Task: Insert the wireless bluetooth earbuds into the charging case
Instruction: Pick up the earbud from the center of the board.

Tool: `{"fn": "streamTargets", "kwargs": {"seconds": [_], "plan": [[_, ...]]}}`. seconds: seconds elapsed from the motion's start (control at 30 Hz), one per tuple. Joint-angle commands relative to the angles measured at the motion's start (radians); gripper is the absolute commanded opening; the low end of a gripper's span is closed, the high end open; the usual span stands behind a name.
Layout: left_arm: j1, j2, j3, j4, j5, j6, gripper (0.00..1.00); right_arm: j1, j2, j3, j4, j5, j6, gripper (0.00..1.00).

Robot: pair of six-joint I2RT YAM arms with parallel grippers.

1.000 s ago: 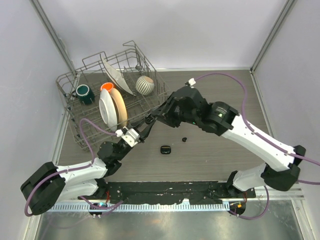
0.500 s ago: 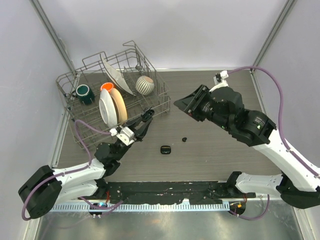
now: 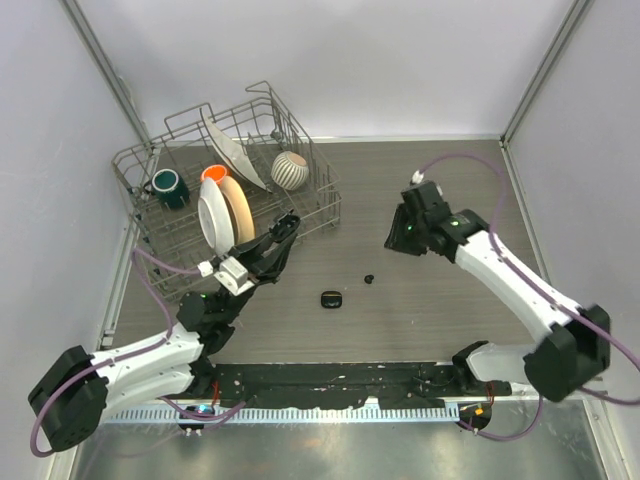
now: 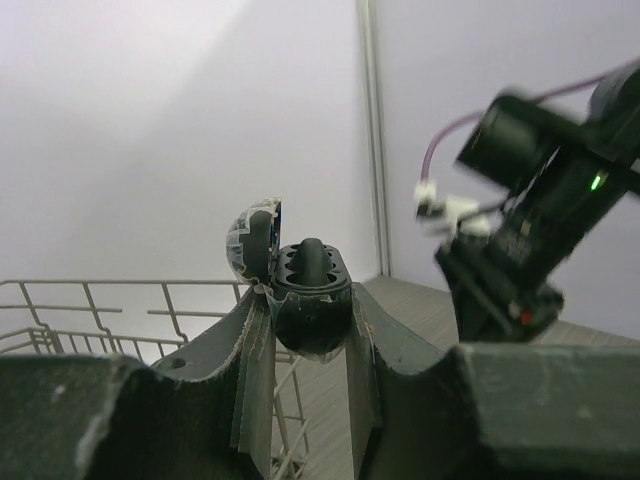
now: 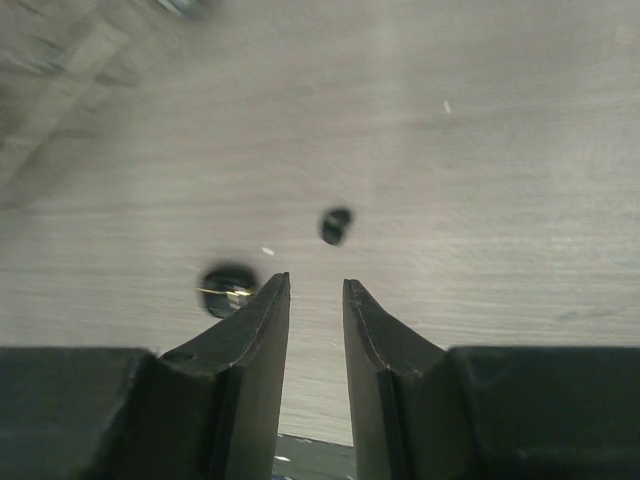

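Left gripper (image 4: 307, 312) clenched on open charging case (image 4: 310, 295), held up off table (image 3: 400, 320). Seated earbud (image 4: 312, 252) apparently already in. Right gripper (image 5: 315, 285) parted, empty, above table. Loose earbud (image 5: 335, 225) left to insert; larger black piece (image 5: 228, 287) near it, unidentified.

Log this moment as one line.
left gripper: shut on open charging case | right gripper: open, empty, above table | earbud: loose on table | next: probably pick earbud
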Motion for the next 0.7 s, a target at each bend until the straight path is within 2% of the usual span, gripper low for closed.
{"fn": "streamTargets", "kwargs": {"seconds": [0.0,0.17,0.33,0.47,0.67], "plan": [[0.005,-0.035,0.028,0.177,0.013,-0.006,0.00,-0.008,0.094,-0.119,0.101,-0.079,-0.115,0.33],[0.005,-0.080,0.029,0.123,0.013,0.006,0.00,-0.008,0.148,-0.222,0.226,-0.199,-0.031,0.32],[0.007,-0.092,0.028,0.121,0.013,0.009,0.00,0.001,0.206,-0.188,0.296,-0.274,-0.017,0.29],[0.005,-0.106,0.022,0.111,0.009,0.010,0.00,0.045,0.261,-0.148,0.315,-0.251,0.009,0.29],[0.007,-0.118,0.016,0.100,0.006,0.010,0.00,0.096,0.399,-0.059,0.226,-0.116,0.046,0.27]]}}
